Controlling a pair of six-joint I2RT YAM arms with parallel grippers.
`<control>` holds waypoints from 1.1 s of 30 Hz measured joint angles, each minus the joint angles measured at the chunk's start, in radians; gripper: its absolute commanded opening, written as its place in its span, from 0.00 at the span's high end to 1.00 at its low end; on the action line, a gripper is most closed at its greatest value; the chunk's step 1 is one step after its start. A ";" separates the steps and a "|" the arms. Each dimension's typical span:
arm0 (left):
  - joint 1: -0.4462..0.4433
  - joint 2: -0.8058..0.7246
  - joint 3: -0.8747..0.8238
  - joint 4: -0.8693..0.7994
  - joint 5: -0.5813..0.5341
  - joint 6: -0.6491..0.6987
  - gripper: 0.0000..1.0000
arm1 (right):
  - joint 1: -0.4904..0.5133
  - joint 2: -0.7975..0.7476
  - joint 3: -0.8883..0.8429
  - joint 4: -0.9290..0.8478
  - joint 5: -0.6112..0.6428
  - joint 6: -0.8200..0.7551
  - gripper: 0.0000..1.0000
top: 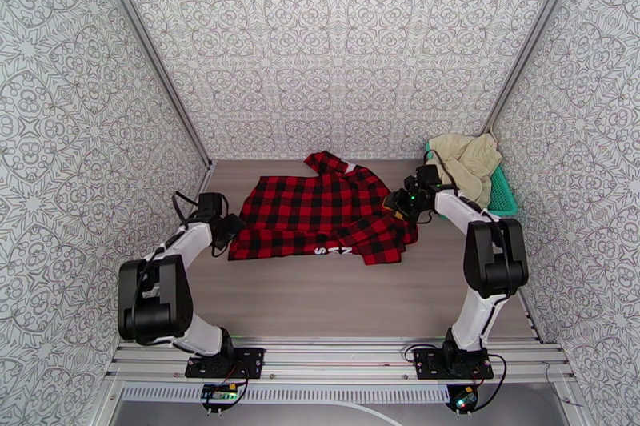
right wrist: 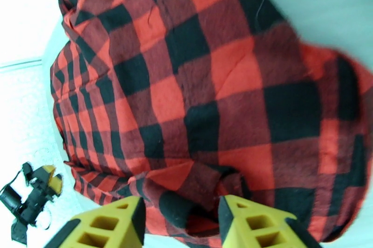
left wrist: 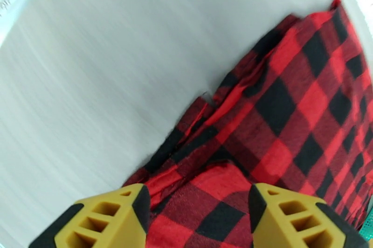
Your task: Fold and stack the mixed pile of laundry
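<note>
The left arm's jaws stand spread, their yellow fingers (left wrist: 112,221) apart over the left edge of the red-and-black checked flannel shirt (left wrist: 289,118). Cloth lies in the gap between them but is not pinched. The right arm's jaws are likewise spread, with the fingers (right wrist: 261,225) on either side of a bunched fold at the shirt's right edge, clamping nothing. A teal mesh basket (top: 502,197) sits at the far right corner, just behind the right wrist, with cream-beige cloth (top: 466,159) heaped in it and hanging over its rim. The shirt lies spread on the grey desk (top: 320,299) between the two arms, collar toward the right arm, with white lettering showing at its near edge.
</note>
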 measured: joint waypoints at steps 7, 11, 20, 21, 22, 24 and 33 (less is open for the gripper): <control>-0.106 -0.137 -0.003 -0.020 0.025 0.049 0.62 | 0.044 -0.134 -0.033 -0.050 0.055 -0.058 0.58; -0.183 -0.064 -0.025 0.007 0.064 0.063 0.68 | 0.155 -0.147 -0.088 -0.034 0.054 -0.056 0.58; -0.174 0.185 -0.044 0.082 0.087 0.063 0.69 | 0.230 0.015 -0.111 0.014 0.034 -0.027 0.59; -0.167 0.196 -0.044 0.089 0.093 0.063 0.69 | 0.229 0.042 -0.087 0.016 0.037 -0.026 0.59; -0.161 0.195 -0.044 0.099 0.098 0.063 0.69 | 0.227 0.066 -0.058 0.018 0.040 -0.024 0.59; -0.151 0.201 -0.044 0.120 0.103 0.063 0.68 | 0.221 0.110 0.006 0.023 0.047 -0.024 0.59; -0.139 0.217 -0.044 0.168 0.121 0.068 0.65 | 0.166 0.269 0.188 0.086 0.061 -0.004 0.59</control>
